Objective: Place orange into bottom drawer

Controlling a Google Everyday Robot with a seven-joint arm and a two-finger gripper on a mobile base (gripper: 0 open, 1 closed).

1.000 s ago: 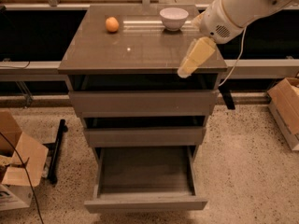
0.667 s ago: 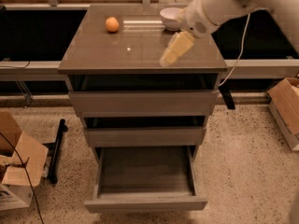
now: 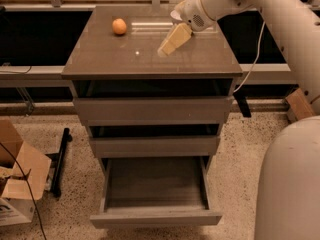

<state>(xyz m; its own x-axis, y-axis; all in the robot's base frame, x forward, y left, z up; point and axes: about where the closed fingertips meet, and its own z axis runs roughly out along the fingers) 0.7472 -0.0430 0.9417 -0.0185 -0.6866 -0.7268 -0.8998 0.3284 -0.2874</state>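
Orange [image 3: 119, 26] lies left of, slightly farther than, my gripper [image 3: 169, 43], apart on cabinet top [image 3: 115, 64]; gripper open; bottom drawer [image 3: 155, 217] open.

Speckled floor [image 3: 245, 154] under a grey-brown cabinet [image 3: 150, 111] with a glossy worktop [image 3: 115, 64], dark recesses behind it. A cardboard box [image 3: 20, 176] and a black bar [image 3: 60, 159] lie to the left. The hand [image 3: 169, 43] hangs over the worktop.

One orange [image 3: 119, 26], at eleven o'clock on the one cabinet top [image 3: 100, 59]. One gripper [image 3: 170, 43] above that top, toward one o'clock. Three drawers: two upper drawers [image 3: 152, 111], one bottom drawer [image 3: 155, 218]. One cardboard box [image 3: 20, 184], eight o'clock.
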